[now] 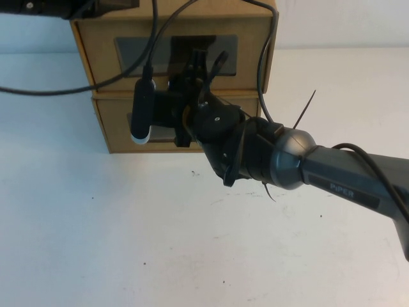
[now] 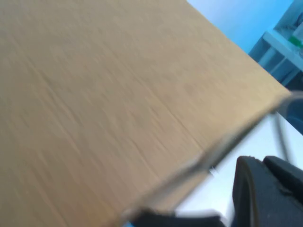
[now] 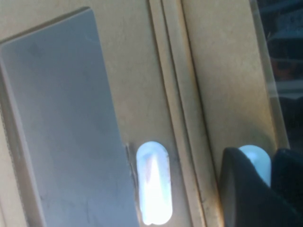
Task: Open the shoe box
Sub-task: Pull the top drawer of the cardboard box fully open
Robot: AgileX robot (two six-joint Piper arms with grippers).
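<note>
**Both grippers are at the shoe box, far side of the table, left of centre.**

At the far left we find the left gripper [image 2: 236, 208] close over a plain cardboard face near its edge; we cannot tell whether it is spread or pressed together. The shoe box [image 1: 102, 57] stands at the far side as two cardboard tiers, one above the other, meeting at a dark seam. The upper tier carries a glossy, see-through plastic window in its near face, but the inside is hard to make out. The right gripper [image 1: 206, 61] sits against that near face, next to an oval hole [image 3: 255, 158] beside the seam; we cannot tell its state either. The right arm [image 1: 345, 179] reaches in from the near right. The broadest stretch of white table [image 1: 128, 243] lies on the near side.
</note>
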